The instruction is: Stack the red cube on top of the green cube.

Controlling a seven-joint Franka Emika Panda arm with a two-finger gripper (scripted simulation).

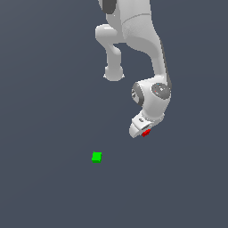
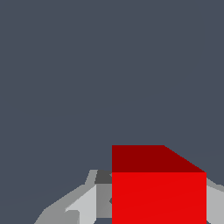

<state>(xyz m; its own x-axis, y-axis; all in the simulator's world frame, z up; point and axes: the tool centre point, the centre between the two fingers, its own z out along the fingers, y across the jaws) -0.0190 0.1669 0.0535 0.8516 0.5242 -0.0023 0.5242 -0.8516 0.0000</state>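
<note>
While the red cube (image 1: 146, 132) sits pinched at the tip of my tool (image 1: 143, 131), I read this as the carry stage: the tool is closed on the cube, and the wrist view shows the cube (image 2: 158, 192) filling the space between the grey fingers (image 2: 83, 205), with a finger flanking each side. I judge it is held that way so the cube's underside stays free to land flat on its target.

My landmark is the green cube (image 1: 96, 156). It rests alone on the dark surface (image 1: 44, 187), well apart from the tool, and the red cube lies toward the exterior view's right of it and higher in that view. Whether the red cube is lifted off the surface I cannot tell for certain, though the arm's (image 1: 147, 44) posture suggests it is.

All around the green cube the surface is bare, so I see open room to approach from any side. I see no surface edge in either view. The wrist view does not show the green cube, so lining up edges for a square stack looks like the delicate part ahead.
</note>
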